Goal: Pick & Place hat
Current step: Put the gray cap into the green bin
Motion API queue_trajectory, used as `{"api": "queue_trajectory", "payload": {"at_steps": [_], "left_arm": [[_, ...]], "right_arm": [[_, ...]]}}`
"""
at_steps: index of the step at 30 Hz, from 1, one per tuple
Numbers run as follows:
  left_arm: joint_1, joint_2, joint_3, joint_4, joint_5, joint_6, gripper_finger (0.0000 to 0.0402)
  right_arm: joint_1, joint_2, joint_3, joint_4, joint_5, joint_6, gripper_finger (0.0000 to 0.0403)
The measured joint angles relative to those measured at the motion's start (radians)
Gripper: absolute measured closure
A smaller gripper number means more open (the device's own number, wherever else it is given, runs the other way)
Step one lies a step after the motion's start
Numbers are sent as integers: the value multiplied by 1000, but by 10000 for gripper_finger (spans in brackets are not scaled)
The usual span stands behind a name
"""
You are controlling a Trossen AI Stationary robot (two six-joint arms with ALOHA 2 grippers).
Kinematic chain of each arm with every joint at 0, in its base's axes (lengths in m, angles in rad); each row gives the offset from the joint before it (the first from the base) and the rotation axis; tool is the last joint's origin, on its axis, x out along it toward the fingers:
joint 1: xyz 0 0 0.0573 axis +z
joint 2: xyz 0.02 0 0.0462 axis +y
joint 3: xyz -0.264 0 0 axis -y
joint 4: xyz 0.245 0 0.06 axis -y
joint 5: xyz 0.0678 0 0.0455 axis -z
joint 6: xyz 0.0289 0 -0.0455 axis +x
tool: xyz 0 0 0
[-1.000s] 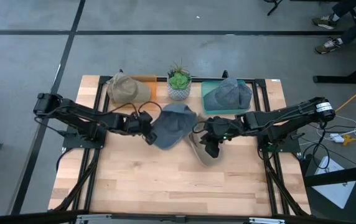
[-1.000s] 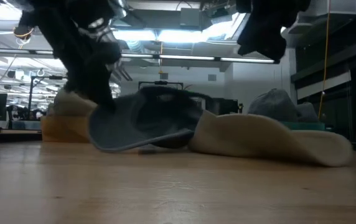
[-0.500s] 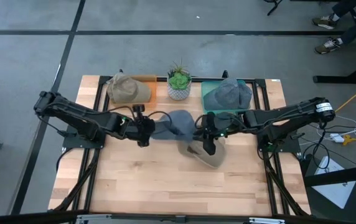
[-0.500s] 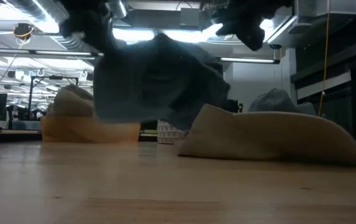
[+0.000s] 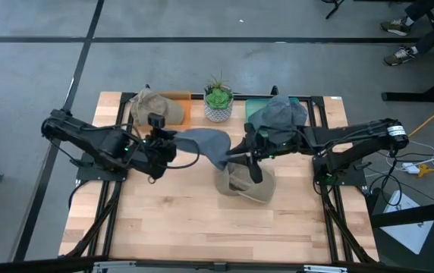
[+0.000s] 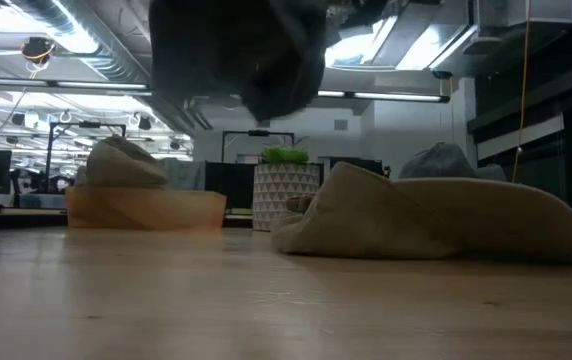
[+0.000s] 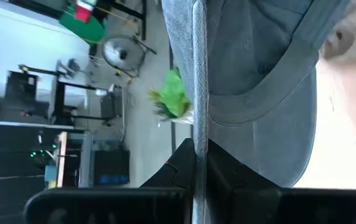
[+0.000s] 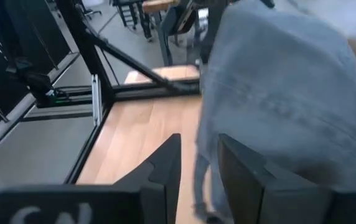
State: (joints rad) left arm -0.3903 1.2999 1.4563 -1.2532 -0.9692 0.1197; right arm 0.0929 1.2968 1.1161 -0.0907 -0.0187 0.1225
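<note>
High view, frame centre: left gripper [image 5: 173,149] alone pinches the grey cap [image 5: 204,144], lifted above the table [image 5: 164,227]. Transfer underway; next, carry it to its placement spot.

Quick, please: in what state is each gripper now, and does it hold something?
Left gripper: closed on the brim of the grey-blue cloth cap, which is lifted off the table.
Right gripper: part open at the same cap's other edge.

Grey-blue hat [image 5: 203,143] hangs in mid-air above the counter, from the left end effector. Tan hat [image 5: 245,183] lies crumpled on the wood just beneath it.
</note>
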Motion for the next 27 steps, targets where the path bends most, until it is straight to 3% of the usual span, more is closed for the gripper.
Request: {"api": "queue_trajectory", "payload": {"at_steps": [5, 12, 19, 27], "left_arm": [[-44, 0, 111, -62, -34, -8, 392], [-91, -1, 217, -67, -45, -85, 392], [-110, 0, 219, -85, -24, -148, 391], [-109, 0, 219, -29, -32, -176, 391]], "right_arm": [[-1, -4, 79, -13, 6, -106, 299], [-11, -69, 142, -138, 155, -280, 299], [-92, -166, 136, -282, 48, -237, 299], [-137, -142, 136, -198, 48, -232, 299]]}}
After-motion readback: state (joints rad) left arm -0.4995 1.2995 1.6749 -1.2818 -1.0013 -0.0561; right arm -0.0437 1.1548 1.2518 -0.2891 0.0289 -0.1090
